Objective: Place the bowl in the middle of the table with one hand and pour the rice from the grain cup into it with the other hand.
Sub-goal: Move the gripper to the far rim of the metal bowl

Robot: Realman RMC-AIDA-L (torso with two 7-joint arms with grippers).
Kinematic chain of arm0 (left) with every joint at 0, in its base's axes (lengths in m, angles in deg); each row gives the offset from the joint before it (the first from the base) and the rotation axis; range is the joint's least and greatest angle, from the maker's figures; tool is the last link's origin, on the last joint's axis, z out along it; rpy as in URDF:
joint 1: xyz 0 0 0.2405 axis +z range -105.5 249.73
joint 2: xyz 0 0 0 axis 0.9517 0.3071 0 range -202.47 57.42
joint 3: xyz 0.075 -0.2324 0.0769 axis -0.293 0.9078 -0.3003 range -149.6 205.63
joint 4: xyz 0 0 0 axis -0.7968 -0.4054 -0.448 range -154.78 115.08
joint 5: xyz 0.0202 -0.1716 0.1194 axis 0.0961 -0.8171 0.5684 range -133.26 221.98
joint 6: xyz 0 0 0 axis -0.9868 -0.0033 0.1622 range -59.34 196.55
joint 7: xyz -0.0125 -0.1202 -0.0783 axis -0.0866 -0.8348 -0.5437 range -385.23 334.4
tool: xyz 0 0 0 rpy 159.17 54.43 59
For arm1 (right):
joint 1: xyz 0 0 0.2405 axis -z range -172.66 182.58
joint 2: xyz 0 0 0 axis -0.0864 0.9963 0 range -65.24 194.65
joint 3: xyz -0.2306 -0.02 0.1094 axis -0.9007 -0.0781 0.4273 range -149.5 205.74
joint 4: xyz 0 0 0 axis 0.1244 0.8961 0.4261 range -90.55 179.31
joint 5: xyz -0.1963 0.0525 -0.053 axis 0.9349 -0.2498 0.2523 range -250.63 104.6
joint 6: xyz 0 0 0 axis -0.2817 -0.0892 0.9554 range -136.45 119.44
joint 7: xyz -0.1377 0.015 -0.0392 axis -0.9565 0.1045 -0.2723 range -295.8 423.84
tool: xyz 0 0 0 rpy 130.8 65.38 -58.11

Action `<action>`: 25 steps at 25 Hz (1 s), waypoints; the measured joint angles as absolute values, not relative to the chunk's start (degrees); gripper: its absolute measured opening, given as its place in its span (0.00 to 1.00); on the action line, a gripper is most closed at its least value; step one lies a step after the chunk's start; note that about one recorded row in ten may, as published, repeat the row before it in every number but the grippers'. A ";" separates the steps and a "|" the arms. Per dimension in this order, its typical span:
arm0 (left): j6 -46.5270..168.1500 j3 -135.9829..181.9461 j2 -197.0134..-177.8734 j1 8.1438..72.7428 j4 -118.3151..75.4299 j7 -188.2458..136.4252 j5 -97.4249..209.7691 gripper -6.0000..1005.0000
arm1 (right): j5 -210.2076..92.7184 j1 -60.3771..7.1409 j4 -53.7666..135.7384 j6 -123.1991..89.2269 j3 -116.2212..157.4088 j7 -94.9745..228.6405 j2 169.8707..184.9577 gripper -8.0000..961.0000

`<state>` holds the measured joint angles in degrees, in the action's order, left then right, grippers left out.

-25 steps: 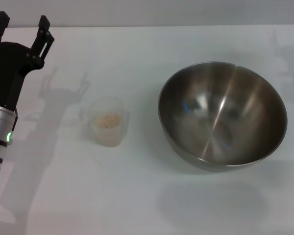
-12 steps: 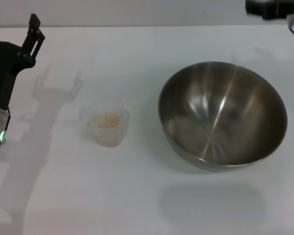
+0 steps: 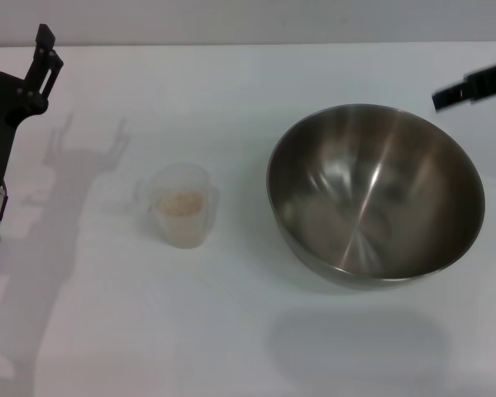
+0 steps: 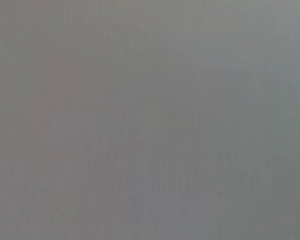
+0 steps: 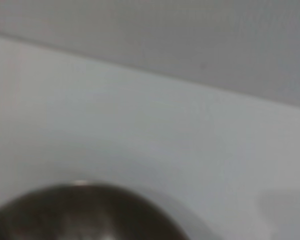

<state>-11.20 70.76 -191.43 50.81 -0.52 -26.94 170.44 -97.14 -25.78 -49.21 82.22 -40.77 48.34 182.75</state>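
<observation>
Bowl [image 3: 376,194] and grain cup [image 3: 182,205] unheld on tabletop [image 3: 231,331].
Left gripper [image 3: 16,50] empty, spread; right gripper [image 3: 473,86] empty, open. Rigid, slick steel: grip the rim.

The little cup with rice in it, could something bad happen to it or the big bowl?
Maybe. The grain cup is small and light-looking, so the left gripper, now off at the table's far left edge, might tip it and spill the rice. The bowl is shiny and round-sided, so it could slip when the right gripper, just entering beyond its rim, grabs it.
</observation>
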 joint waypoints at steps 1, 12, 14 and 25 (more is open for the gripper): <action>-11.20 70.79 -191.42 50.82 -0.52 -27.00 170.44 0.83 | -96.91 -26.34 -48.23 82.83 -40.58 47.86 182.60 0.75; -11.20 70.82 -191.37 50.85 -0.94 -27.19 170.39 0.83 | -95.97 -29.03 -37.33 84.89 -40.40 43.30 182.36 0.72; -11.20 70.81 -191.45 50.84 -1.05 -27.32 170.39 0.83 | -95.95 -29.15 -35.97 84.80 -40.51 42.99 182.49 0.71; -11.19 70.82 -191.46 50.84 -1.13 -27.43 170.39 0.82 | -96.28 -28.64 -33.16 83.65 -40.31 41.05 183.34 0.62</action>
<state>-11.19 70.82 -191.46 50.84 -1.13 -27.43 170.39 -96.28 -28.64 -33.16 83.65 -40.31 41.05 183.34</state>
